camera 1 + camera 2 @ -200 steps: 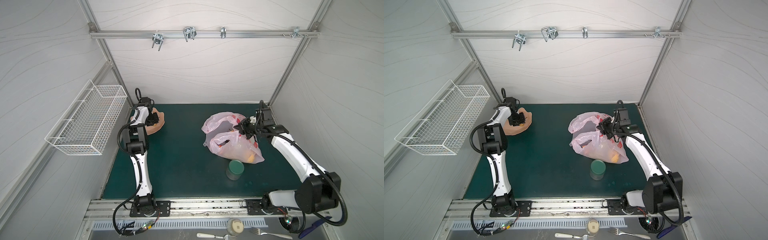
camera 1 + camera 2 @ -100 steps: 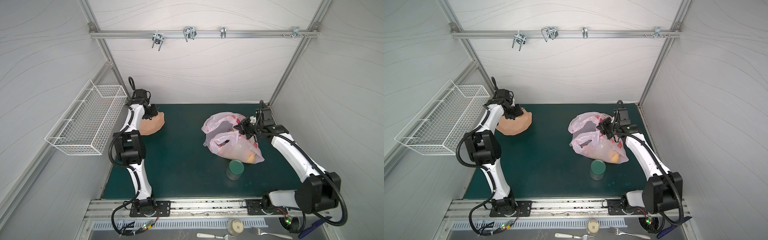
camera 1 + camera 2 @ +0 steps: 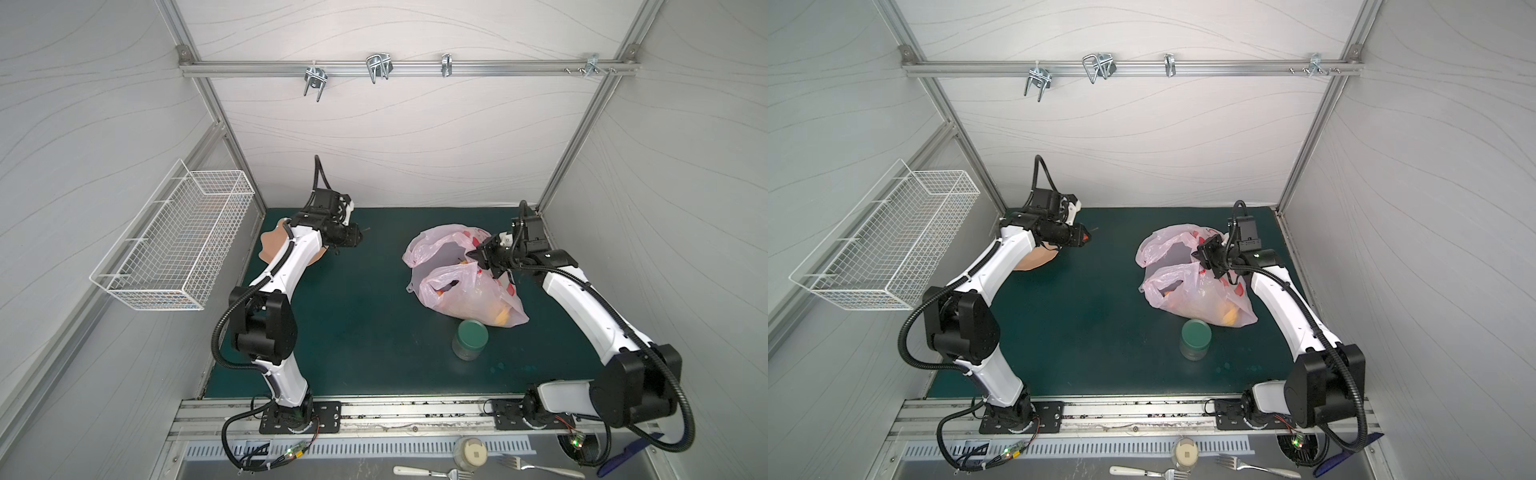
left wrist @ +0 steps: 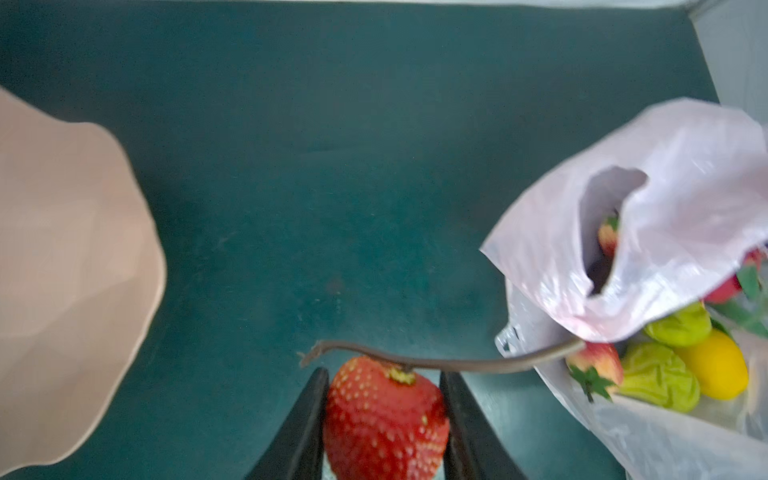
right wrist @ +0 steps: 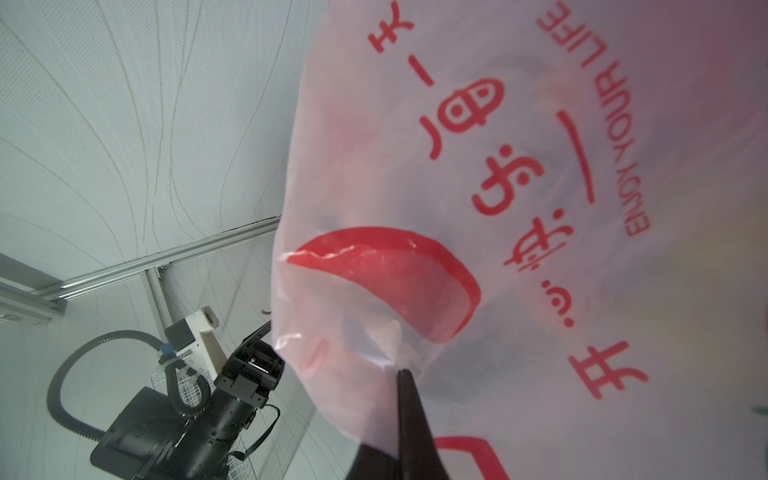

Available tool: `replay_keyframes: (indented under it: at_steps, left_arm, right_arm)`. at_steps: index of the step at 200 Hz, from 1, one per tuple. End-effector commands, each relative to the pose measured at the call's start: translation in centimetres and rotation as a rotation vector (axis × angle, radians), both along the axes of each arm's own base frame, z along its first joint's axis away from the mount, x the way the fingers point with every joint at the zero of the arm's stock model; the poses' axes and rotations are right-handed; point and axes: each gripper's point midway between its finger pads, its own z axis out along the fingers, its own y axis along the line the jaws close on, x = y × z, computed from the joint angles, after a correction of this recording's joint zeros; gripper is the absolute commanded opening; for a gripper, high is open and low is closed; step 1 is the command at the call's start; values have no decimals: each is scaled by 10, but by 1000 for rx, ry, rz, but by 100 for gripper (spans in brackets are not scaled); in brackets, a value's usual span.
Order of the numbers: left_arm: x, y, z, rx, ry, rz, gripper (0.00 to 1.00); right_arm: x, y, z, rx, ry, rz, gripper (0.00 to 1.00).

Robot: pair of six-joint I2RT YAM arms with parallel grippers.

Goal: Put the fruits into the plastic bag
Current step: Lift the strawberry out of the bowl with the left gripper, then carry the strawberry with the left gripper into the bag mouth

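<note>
Above mat (image 4: 332,166), L pincer (image 4: 384,376) clamps seeded red strawberry (image 4: 382,424); R pincer (image 5: 402,374) grips pink bag (image 5: 540,166).

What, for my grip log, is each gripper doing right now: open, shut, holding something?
Left gripper: shut on the strawberry.
Right gripper: shut on the bag, pinching its film.

A red strawberry (image 4: 384,415), speckled with pale yellow seeds and trailing a brown stem, stands out against the dark teal mat (image 4: 332,166). The translucent pale pink plastic bag (image 4: 665,208) carries solid red peach shapes and red lettering. Crinkled yellow-green limes (image 4: 658,378) and a bright yellow lemon (image 4: 715,365) show at its mouth. The scalloped dish (image 4: 62,270) is plain peach, the jar (image 3: 472,334) green-lidded, and the wire basket (image 3: 174,241) white.
</note>
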Motion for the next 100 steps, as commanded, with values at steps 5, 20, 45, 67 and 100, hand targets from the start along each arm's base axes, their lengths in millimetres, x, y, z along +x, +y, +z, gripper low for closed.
replay_keyframes:
  at_steps: [5, 20, 45, 67, 100]
  left_arm:
    - [-21, -42, 8, 16, -81, -189, 23]
    - [-36, -62, 2, 19, -71, -266, 22]
    - [-59, -93, -5, 8, -55, -387, 21]
    - [-76, -115, -15, 27, -34, -468, 21]
    - [-87, -140, -28, 34, 10, -521, 20]
  right_arm:
    - [1, -1, 16, 15, -40, 11, 0]
    - [0, 0, 17, 17, -40, 14, 0]
    - [0, -1, 18, 20, -42, 18, 0]
    - [0, -1, 19, 20, -46, 17, 0]
    - [-1, -3, 22, 22, -51, 15, 0]
